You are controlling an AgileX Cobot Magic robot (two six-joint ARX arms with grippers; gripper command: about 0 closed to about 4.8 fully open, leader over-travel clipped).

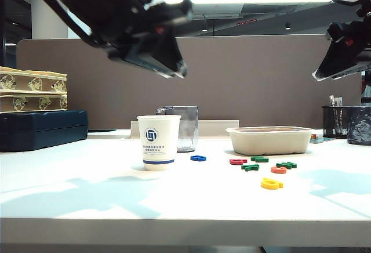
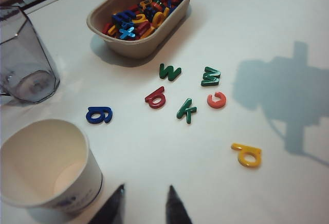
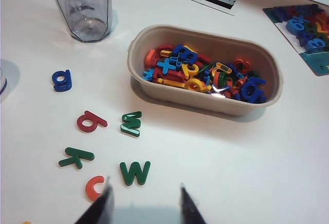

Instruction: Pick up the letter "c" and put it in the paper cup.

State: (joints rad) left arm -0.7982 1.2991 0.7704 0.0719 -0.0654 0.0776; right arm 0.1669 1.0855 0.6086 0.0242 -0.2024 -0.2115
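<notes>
The letter "c" [image 1: 278,170] is a small orange-red piece lying flat on the white table among other letters, right of centre. It also shows as the letter "c" [image 2: 216,99] and, just beside one right fingertip, as the letter "c" [image 3: 94,187]. The white paper cup [image 1: 158,141] with a blue logo stands upright left of the letters, and its inside [image 2: 46,167] looks empty. My left gripper [image 1: 177,70] hangs high above the cup, mostly shut with nothing between its fingers [image 2: 145,190]. My right gripper [image 1: 324,74] hovers high at the right, open and empty [image 3: 144,188].
A grey plastic cup [image 1: 184,126] stands behind the paper cup. A beige tray [image 1: 269,140] holds many letters. Loose blue [image 1: 198,158], red [image 1: 237,161], green [image 1: 259,159] and yellow [image 1: 271,184] letters lie around the "c". A dark case [image 1: 40,128] sits far left, a pen holder [image 1: 333,119] far right.
</notes>
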